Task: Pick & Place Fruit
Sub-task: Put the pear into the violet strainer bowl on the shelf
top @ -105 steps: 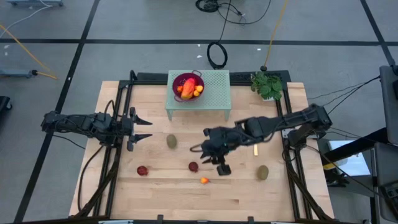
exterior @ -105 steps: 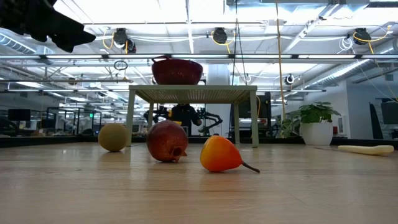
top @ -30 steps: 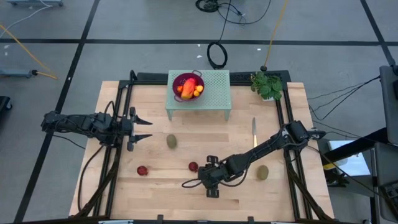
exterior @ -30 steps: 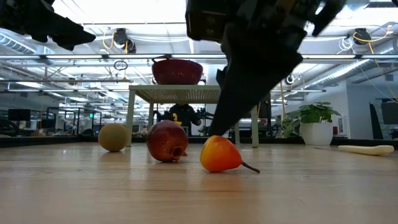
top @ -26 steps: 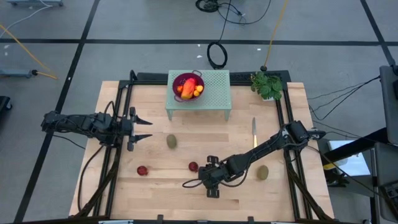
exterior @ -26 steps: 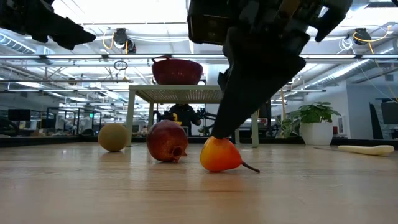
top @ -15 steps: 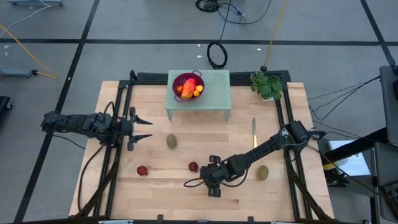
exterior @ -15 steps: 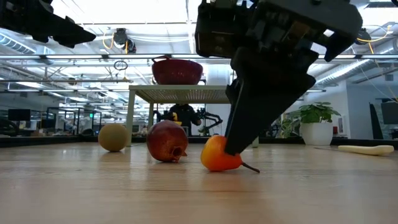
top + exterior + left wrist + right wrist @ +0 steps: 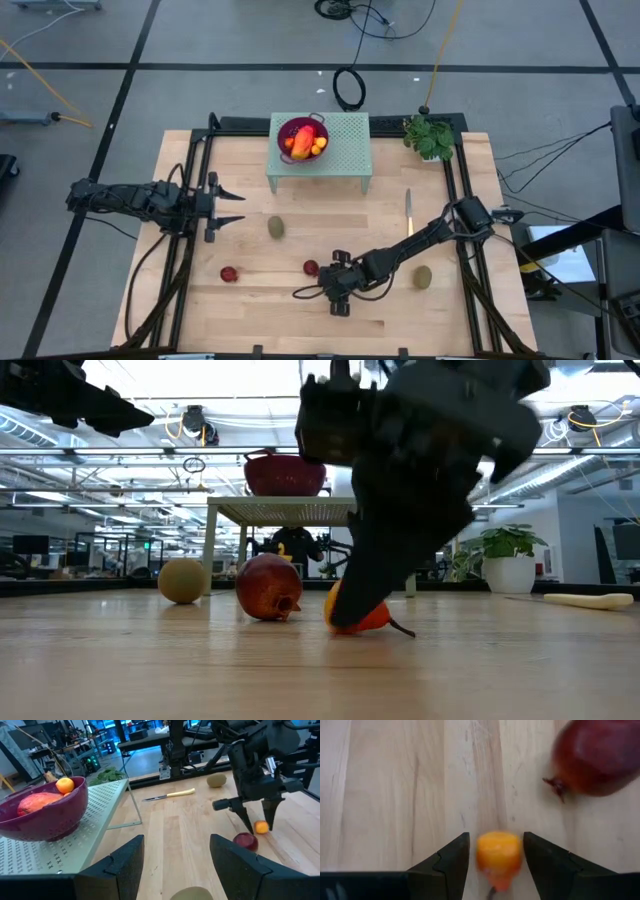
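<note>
Because the small orange-red toy fruit [image 9: 498,855] lies on the wooden worktop [image 9: 260,320], the right gripper [image 9: 495,857] straddles it with jaws open, ready to close; left gripper [image 9: 232,206] waits, jaws open, empty.

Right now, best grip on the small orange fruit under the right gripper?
Grip the small orange fruit across its round body, coming straight down from above. It lies on the table with a thin stem trailing to one side, so the plump middle is the only firm part. The right gripper is open, one finger on each flank, clear of the dark red fruit nearby.
</note>
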Tool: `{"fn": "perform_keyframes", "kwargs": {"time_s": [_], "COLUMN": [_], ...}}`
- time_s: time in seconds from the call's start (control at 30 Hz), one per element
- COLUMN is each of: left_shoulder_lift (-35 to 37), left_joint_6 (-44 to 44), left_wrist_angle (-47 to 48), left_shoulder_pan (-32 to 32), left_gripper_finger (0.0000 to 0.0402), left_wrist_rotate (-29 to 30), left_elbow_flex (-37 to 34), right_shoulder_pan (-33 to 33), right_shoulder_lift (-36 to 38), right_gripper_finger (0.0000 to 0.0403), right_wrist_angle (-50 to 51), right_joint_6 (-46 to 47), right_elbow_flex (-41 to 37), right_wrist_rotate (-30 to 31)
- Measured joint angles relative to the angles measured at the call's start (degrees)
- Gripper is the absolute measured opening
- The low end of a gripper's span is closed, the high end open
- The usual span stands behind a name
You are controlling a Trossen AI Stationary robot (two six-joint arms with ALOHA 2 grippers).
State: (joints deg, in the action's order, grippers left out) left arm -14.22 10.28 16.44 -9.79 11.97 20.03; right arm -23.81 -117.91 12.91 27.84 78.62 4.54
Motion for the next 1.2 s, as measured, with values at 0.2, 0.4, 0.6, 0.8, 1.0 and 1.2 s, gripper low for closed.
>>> {"fn": "perform_keyframes", "kwargs": {"time_s": [0.2,0.4,0.6,0.8,1.0,1.2], "left_shoulder_lift": [-0.02,-0.01,-0.02,-0.02,0.0,-0.02], "left_joint_6": [0.03,0.02,0.02,0.0,0.0,0.0], "left_wrist_angle": [-0.06,-0.14,-0.14,-0.13,-0.14,-0.14], "left_shoulder_pan": [0.01,0.01,0.01,0.01,0.01,0.01], "left_gripper_finger": [0.0228,0.0228,0.0228,0.0228,0.0228,0.0228], "left_wrist_rotate": [-0.05,-0.04,-0.04,-0.04,-0.02,-0.02], "left_elbow_flex": [0.0,0.0,0.0,0.0,0.0,0.0], "right_shoulder_pan": [-0.04,-0.04,-0.15,-0.22,-0.21,-0.22], "right_shoulder_lift": [-1.24,-1.31,-1.35,-0.74,-0.3,-0.2], "right_gripper_finger": [0.018,0.0168,0.0167,0.0167,0.0166,0.0166], "right_wrist_angle": [-1.54,-1.18,-1.09,-0.34,0.98,1.62], "right_joint_6": [1.57,1.31,1.44,1.45,1.49,1.68], "right_elbow_flex": [0.14,0.14,0.14,0.09,0.06,0.06], "right_wrist_rotate": [0.1,-0.27,-1.34,-1.62,-3.12,-4.55]}}
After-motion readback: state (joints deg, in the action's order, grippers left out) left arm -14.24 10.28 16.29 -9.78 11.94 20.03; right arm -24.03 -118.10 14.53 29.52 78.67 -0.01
